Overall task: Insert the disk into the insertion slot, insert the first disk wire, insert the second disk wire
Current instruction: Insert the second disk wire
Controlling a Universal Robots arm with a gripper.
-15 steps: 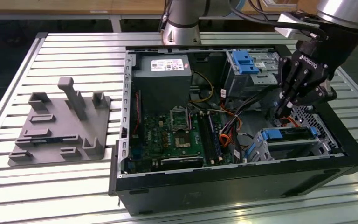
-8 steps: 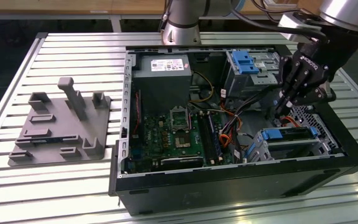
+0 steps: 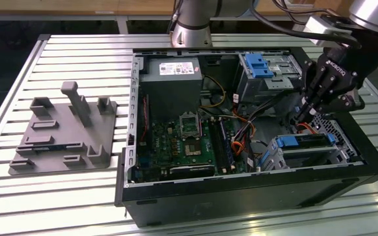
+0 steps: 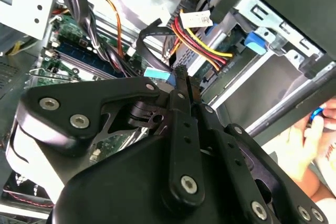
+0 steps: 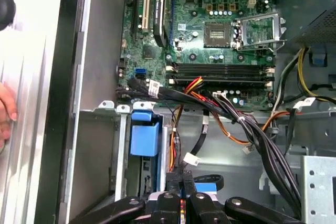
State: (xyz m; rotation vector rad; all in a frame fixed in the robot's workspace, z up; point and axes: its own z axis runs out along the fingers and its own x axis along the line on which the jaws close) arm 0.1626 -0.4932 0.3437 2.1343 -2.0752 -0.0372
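second wrist view is showing the gripper [image 4: 181,72] with its jaws nearly closed, just a small gap left. a blue connector [image 4: 157,73] on a black cable is sitting right beside the tips, and honestly i can't tell if it's actually being pinched or just touching. a bundle of red, yellow and black wires [image 4: 202,40] is running just past the tips. moving out a bit, the disk [image 3: 305,142] is sitting inside the insertion slot [image 3: 343,142], its blue carrier end facing out, in the corner of the computer case [image 3: 241,196] on the exterior view's right. the gripper is hanging just above it there. the motherboard [image 5: 210,19] is lying well apart from all that. a person's hand [image 4: 296,153] is resting outside the case wall. a grey fixture plate [image 3: 64,132] is sitting on the slatted table [image 3: 77,196] beside the case.
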